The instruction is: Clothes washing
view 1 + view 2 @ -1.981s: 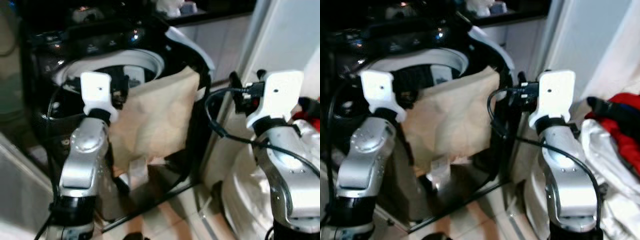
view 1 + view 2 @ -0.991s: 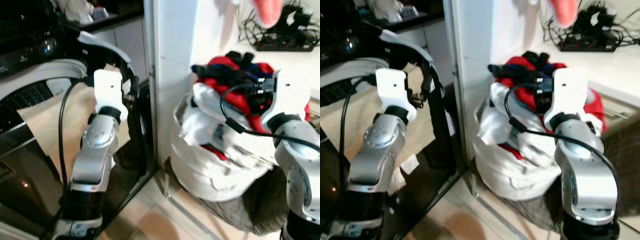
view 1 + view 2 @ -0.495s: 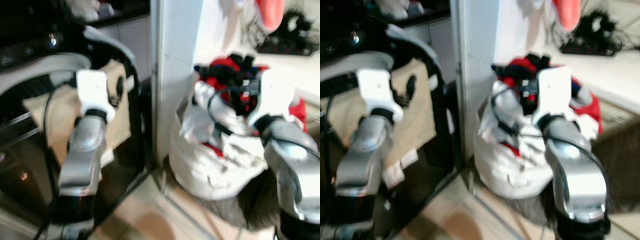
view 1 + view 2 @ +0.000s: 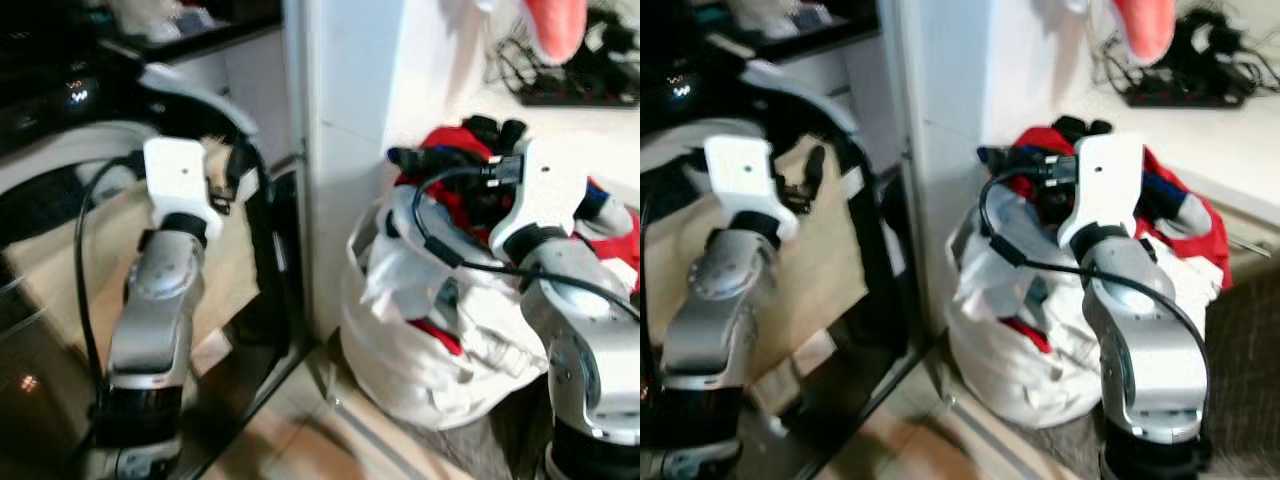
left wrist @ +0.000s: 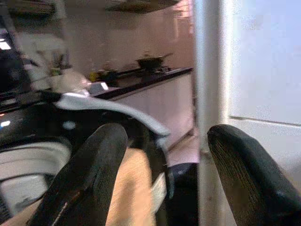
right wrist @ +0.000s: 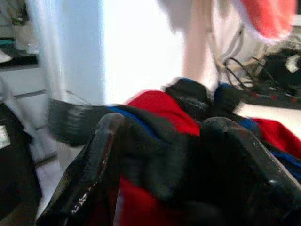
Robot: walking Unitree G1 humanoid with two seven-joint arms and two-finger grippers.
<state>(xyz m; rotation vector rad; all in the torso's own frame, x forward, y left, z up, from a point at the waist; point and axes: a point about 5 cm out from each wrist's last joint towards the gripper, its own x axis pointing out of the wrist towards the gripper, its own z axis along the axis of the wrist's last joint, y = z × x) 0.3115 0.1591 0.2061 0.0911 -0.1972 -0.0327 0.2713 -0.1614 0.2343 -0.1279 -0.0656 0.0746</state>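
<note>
The right gripper (image 6: 162, 155), fingers apart, hovers over the red clothes (image 6: 157, 106) heaped in the white bag (image 4: 420, 350). The left gripper (image 5: 162, 155), spread and empty, faces the washing machine (image 4: 200, 90) with its beige cloth (image 4: 815, 260). No writing is readable.

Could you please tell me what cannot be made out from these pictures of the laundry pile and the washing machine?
- Inside of the washing machine: cut off by the eye views' edge and covered by the beige cloth.
- Lower clothes in the white laundry bag: hidden by the bag and the right arm.
- Whether the right pincer touches the red garment: right wrist view is blurred.
- Items on the far counter: too small, left wrist view.
</note>
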